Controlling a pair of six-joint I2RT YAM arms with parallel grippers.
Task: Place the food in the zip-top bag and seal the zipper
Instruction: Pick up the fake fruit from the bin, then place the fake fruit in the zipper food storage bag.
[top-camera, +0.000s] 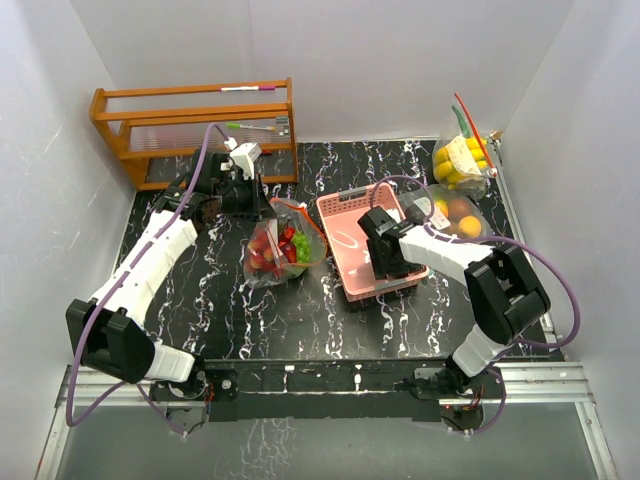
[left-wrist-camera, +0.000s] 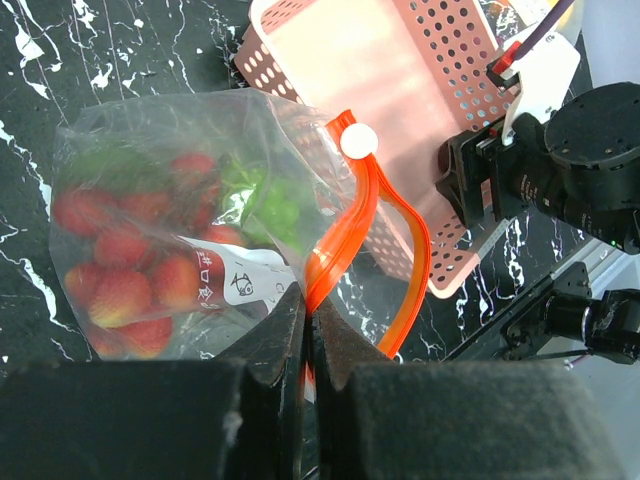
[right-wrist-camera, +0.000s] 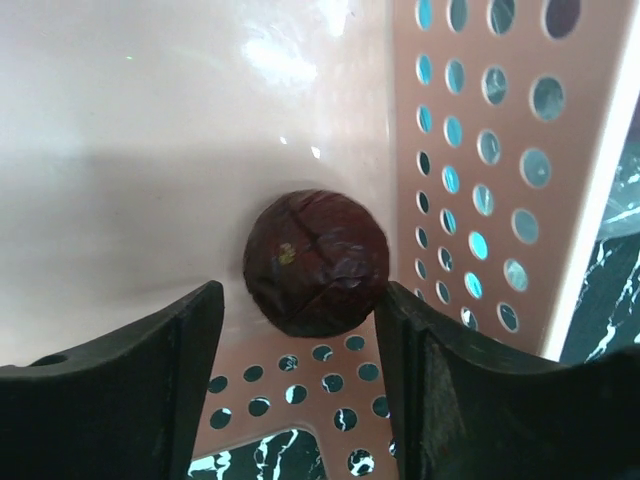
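Observation:
A clear zip-top bag (top-camera: 285, 250) with an orange zipper (left-wrist-camera: 395, 250) and a white slider (left-wrist-camera: 358, 140) lies mid-table with its mouth open. It holds red berries (left-wrist-camera: 120, 280) and green grapes (left-wrist-camera: 270, 205). My left gripper (left-wrist-camera: 308, 295) is shut on the bag's zipper edge, at the bag's far end (top-camera: 262, 205). Down inside the pink basket (top-camera: 340, 200), my right gripper (top-camera: 385, 262) stands open. In the right wrist view its jaws (right-wrist-camera: 300, 300) flank a dark purple plum (right-wrist-camera: 315, 262) on the basket floor; the right finger is close against it, the left stands apart.
A wooden rack (top-camera: 195, 125) stands at the back left. Two more bags of yellow and orange fruit (top-camera: 462, 160) (top-camera: 455, 212) sit at the back right, near the white wall. The right arm (left-wrist-camera: 570, 160) is over the basket's right side.

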